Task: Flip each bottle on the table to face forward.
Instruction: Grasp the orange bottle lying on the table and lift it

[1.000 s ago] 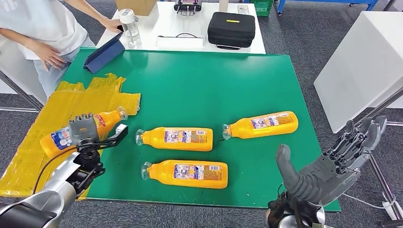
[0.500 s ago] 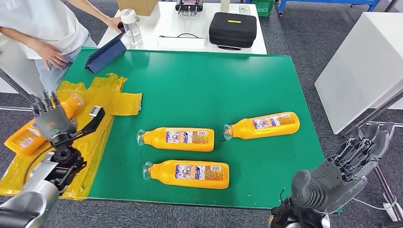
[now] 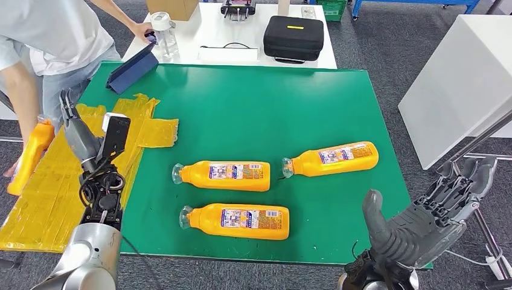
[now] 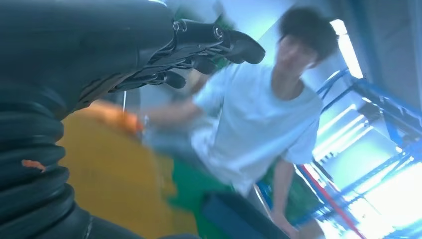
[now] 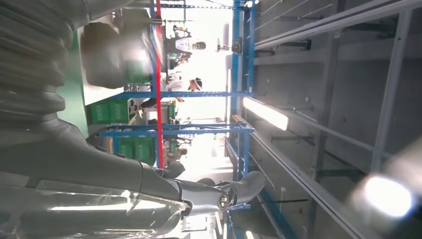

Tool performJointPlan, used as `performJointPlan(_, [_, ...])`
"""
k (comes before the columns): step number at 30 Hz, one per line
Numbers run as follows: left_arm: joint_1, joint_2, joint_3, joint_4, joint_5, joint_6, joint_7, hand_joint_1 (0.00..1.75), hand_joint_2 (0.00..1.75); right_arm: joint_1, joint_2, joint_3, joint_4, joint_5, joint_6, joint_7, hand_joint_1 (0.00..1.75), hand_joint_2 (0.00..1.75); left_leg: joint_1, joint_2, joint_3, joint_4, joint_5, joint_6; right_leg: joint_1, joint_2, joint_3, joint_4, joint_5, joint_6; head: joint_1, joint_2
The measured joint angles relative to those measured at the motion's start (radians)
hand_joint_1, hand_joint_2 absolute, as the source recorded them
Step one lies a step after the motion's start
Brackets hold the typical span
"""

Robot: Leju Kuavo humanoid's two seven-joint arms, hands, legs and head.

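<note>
Three orange bottles lie on their sides on the green table [image 3: 253, 103], caps to the left and labels up: one in the middle [image 3: 222, 175], one to its right [image 3: 332, 158], one nearer the front edge [image 3: 236, 220]. A person's hand holds a fourth orange bottle [image 3: 27, 158] off the table's left side. My left hand [image 3: 90, 136] is raised beside it with fingers apart, holding nothing; its dark fingers [image 4: 199, 45] stand before the blurred person [image 4: 259, 124]. My right hand [image 3: 425, 217] hovers open, palm up, past the front right corner.
A yellow plastic sheet [image 3: 66, 187] drapes over the table's left edge. A blue folder [image 3: 133, 66] leans at the back left. Behind is a white table [image 3: 241, 30] with a black case [image 3: 294, 37] and a clear jug [image 3: 164, 31]. A white block [image 3: 459, 78] stands to the right.
My left hand carried the fourth bottle out to the left and let go; the person now holds it. My left hand has risen and turned. My right hand barely shifted.
</note>
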Motion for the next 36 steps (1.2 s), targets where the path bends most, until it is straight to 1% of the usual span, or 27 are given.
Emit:
performJointPlan(3, [-0.002,-0.040,0.013,0.020,0.106,-0.064,-0.054,0.00,1.75,-0.002,0.004,-0.003,0.012,0.000,0.005,0.000,0.00,1.75,0.000,0.000,0.000,0.000,0.000,0.000,0.000,0.000,0.000,0.000,0.000,0.000,0.000,0.000])
performJointPlan(4, [0.001,-0.051,0.010,0.020,0.153,-0.106,-0.069,0.00,1.75,-0.003,0.005,-0.004,0.016,-0.001,0.010,0.000,0.00,1.75,0.000,0.000,0.000,0.000,0.000,0.000,0.000,0.000,0.000,0.000,0.000,0.000,0.000,0.000])
performJointPlan(6, [0.018,-0.070,-0.008,0.004,0.267,-0.218,-0.102,0.00,1.75,-0.007,0.009,-0.006,0.026,-0.005,0.020,0.000,0.00,1.75,0.000,0.000,0.000,0.000,0.000,0.000,0.000,0.000,0.000,0.000,0.000,0.000,0.000,0.000])
performJointPlan(9, [0.070,-0.094,-0.070,-0.062,0.415,-0.377,-0.132,0.00,1.75,-0.021,0.012,-0.009,0.047,-0.013,0.028,0.000,0.00,1.75,0.000,0.000,0.000,0.000,0.000,0.000,0.000,0.000,0.000,0.000,0.000,0.000,0.000,0.000])
performJointPlan(11, [0.108,-0.107,-0.127,-0.117,0.477,-0.432,-0.134,0.00,1.75,-0.032,0.012,-0.009,0.059,-0.015,0.029,0.000,0.00,1.75,0.000,0.000,-0.001,0.000,0.000,0.000,0.000,0.000,0.000,0.000,0.000,0.000,0.000,0.000])
performJointPlan(14, [0.141,-0.117,-0.182,-0.170,0.504,-0.452,-0.133,0.00,1.75,-0.039,0.012,-0.009,0.068,-0.017,0.030,0.000,0.00,1.75,0.000,0.000,-0.001,0.000,0.000,0.000,0.000,0.000,0.000,0.000,0.000,0.000,0.000,0.000])
performJointPlan(19, [0.165,-0.124,-0.220,-0.216,0.517,-0.457,-0.131,0.00,1.75,-0.043,0.012,-0.009,0.079,-0.019,0.030,0.000,0.00,1.75,0.000,0.000,-0.001,0.000,0.000,0.000,0.000,0.000,0.000,0.000,0.000,0.000,0.000,0.000])
performJointPlan(22, [0.182,-0.125,-0.250,-0.243,0.563,-0.474,-0.124,0.00,1.75,-0.047,0.012,-0.009,0.085,-0.023,0.030,0.000,0.00,1.75,0.000,0.000,-0.001,0.000,0.000,0.000,0.001,0.000,-0.001,0.000,0.000,0.000,0.000,0.000])
performJointPlan(25, [0.202,-0.125,-0.298,-0.274,0.617,-0.491,-0.116,0.00,1.75,-0.056,0.012,-0.009,0.092,-0.023,0.029,0.000,0.00,1.75,0.000,0.000,-0.001,0.000,0.000,0.000,0.001,0.000,0.000,0.000,0.000,0.000,0.000,0.000])
performJointPlan(30, [0.240,-0.125,-0.377,-0.328,0.723,-0.574,-0.129,0.00,1.75,-0.063,0.012,-0.010,0.105,-0.011,0.029,0.000,0.00,1.75,0.000,0.000,-0.001,0.000,0.000,0.000,0.000,0.000,0.000,0.000,0.000,0.000,0.000,0.000])
performJointPlan(33, [0.281,-0.125,-0.434,-0.390,0.782,-0.622,-0.134,0.00,1.75,-0.063,0.014,-0.019,0.127,0.048,0.045,0.002,0.00,1.75,0.000,0.000,-0.001,0.000,-0.001,0.000,0.000,0.000,0.000,0.000,0.000,0.000,0.000,0.000])
performJointPlan(34, [0.297,-0.125,-0.455,-0.414,0.796,-0.632,-0.135,0.00,1.75,-0.063,0.017,-0.027,0.140,0.091,0.055,0.012,0.00,1.75,0.000,0.000,-0.002,0.000,-0.001,0.000,0.000,0.000,0.000,0.000,0.000,0.000,0.000,0.000])
performJointPlan(36, [0.332,-0.125,-0.495,-0.463,0.813,-0.649,-0.135,0.00,1.75,-0.066,0.023,-0.052,0.174,0.216,0.082,0.057,0.00,1.75,0.000,0.000,-0.002,0.000,-0.001,0.000,0.000,0.000,-0.001,0.000,0.000,0.000,0.000,0.000])
